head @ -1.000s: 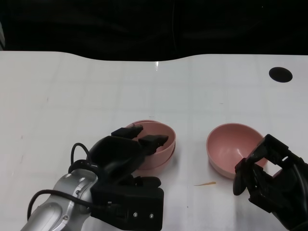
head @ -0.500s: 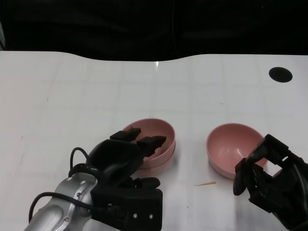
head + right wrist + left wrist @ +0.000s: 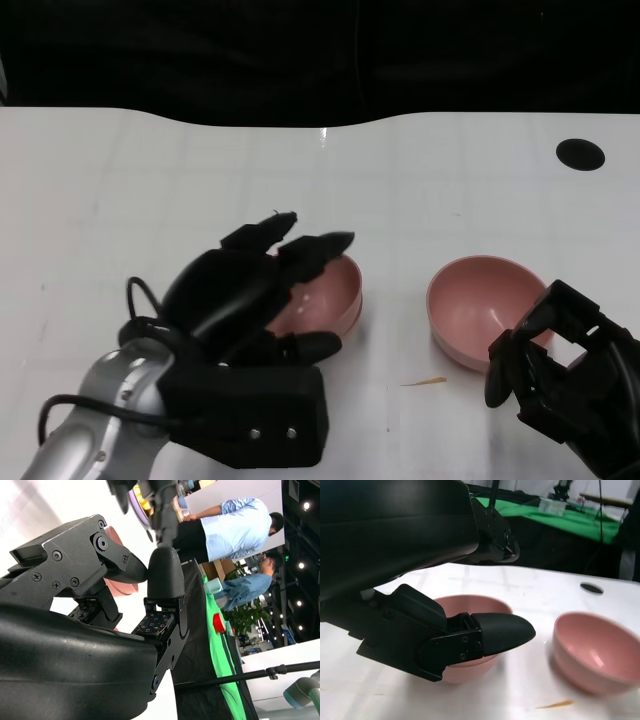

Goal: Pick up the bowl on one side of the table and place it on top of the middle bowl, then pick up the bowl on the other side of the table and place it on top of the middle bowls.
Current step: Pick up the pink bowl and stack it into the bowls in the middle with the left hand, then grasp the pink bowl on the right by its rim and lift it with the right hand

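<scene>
The stacked bowls (image 3: 325, 295) are covered from the near side by the left hand (image 3: 245, 300), whose fingers reach over their near rim, so that approach is blocked. Between the stacked bowls and the side bowl (image 3: 482, 310) lies a bare strip of counter (image 3: 395, 260). The right hand (image 3: 545, 365) stands just beside the side bowl's near edge. Beyond the stacked bowls the counter lies open

Bright overhead light glared off the white surface (image 3: 200, 170). Soft shadows lay under the bowls (image 3: 480, 310). The left wrist view was blurred toward its edges.
</scene>
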